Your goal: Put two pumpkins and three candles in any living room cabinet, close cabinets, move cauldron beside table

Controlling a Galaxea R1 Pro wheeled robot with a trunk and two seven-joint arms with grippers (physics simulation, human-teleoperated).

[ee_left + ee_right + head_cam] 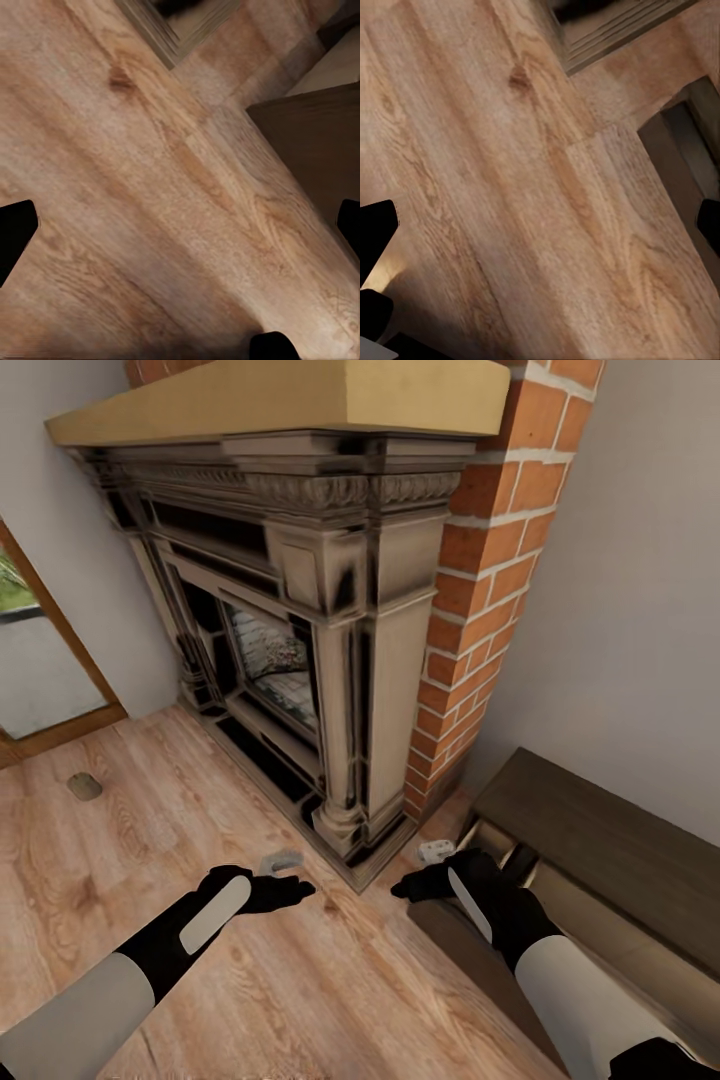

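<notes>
Both the left hand (285, 890) and right hand (415, 885) hover wide and empty over the wood floor (150, 860) before the fireplace (300, 660), the open-drawered cabinet (600, 860) lying by the right arm; next likely fetching a candle.

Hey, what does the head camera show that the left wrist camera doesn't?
Head view alone: the ornate fireplace under its tan mantel, the brick column, both arms with the left gripper and right gripper above the floor, and small objects on the floor by the fireplace base, too small to identify. Left wrist view alone: a close look at the floor's grain. Both: the wood floor and part of the dark-brown cabinet.
</notes>
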